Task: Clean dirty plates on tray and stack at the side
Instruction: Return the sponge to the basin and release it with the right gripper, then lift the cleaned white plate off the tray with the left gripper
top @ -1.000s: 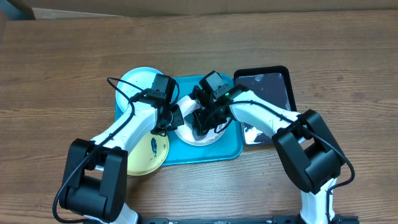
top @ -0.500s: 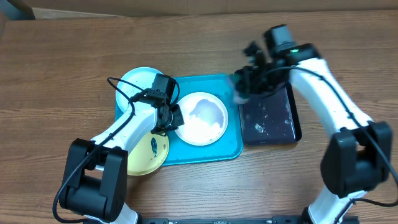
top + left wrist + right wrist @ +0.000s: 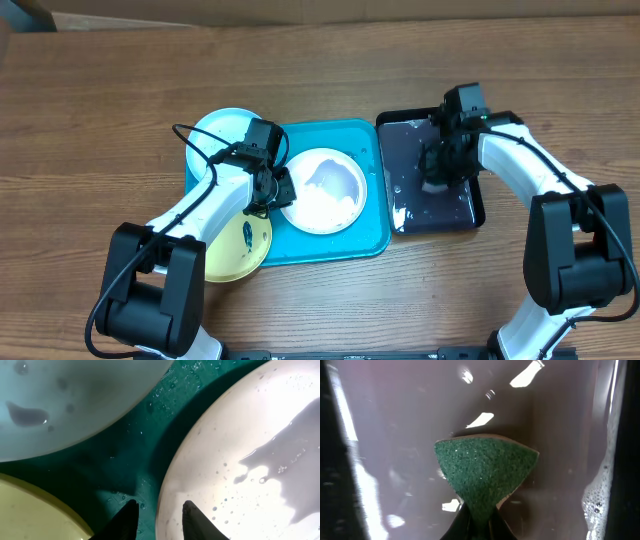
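The white plate lies wet on the turquoise tray. My left gripper is at its left rim. In the left wrist view its fingers straddle the white plate's rim and are partly open, over the tray. The pale blue plate sits at the tray's far left corner, and it also shows in the left wrist view. The yellow plate with a dark smear lies at the near left. My right gripper is shut on a green sponge.
The sponge is held down in the small black tray, right of the turquoise tray, with water and foam in it. Foam sits at its near left corner. Brown wooden table all around.
My right arm left the white plate with the sponge, swung right and back, and now dips the sponge in the black tray. The left arm has not moved.
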Controlling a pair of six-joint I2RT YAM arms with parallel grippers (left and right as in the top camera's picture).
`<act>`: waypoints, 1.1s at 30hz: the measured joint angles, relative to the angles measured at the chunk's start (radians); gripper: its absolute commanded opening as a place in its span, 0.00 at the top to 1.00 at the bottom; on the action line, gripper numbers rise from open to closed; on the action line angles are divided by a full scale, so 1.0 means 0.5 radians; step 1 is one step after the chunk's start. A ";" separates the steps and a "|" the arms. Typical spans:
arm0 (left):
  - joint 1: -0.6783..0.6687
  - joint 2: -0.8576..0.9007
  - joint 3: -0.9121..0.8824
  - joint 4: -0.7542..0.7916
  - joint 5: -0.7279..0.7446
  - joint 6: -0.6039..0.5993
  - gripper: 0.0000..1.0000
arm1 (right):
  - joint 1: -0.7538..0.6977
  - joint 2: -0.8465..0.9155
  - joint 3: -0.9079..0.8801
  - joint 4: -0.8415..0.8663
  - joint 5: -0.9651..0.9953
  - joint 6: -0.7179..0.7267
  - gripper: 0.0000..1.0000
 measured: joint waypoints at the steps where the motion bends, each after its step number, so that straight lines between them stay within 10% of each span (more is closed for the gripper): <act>1: 0.000 0.000 0.000 0.000 0.000 0.000 0.67 | 0.000 0.000 -0.015 0.007 0.019 -0.005 0.47; 3: 0.000 0.000 0.000 0.000 0.000 0.000 0.67 | 0.000 0.000 -0.022 0.019 0.041 0.000 0.27; 18: -0.050 0.002 0.000 -0.014 -0.001 0.000 0.73 | -0.246 0.002 0.638 -0.452 0.063 0.117 0.00; 22: -0.076 0.033 0.000 0.002 -0.002 0.000 0.74 | -0.490 0.002 0.642 -0.497 0.072 0.151 0.00; 25: -0.079 0.091 0.002 0.023 0.000 -0.013 0.96 | -0.647 0.002 0.642 -0.501 0.079 0.158 0.00; 33: -0.073 0.098 0.124 -0.117 0.014 0.009 0.96 | -0.835 0.002 0.642 -0.504 0.078 0.165 0.00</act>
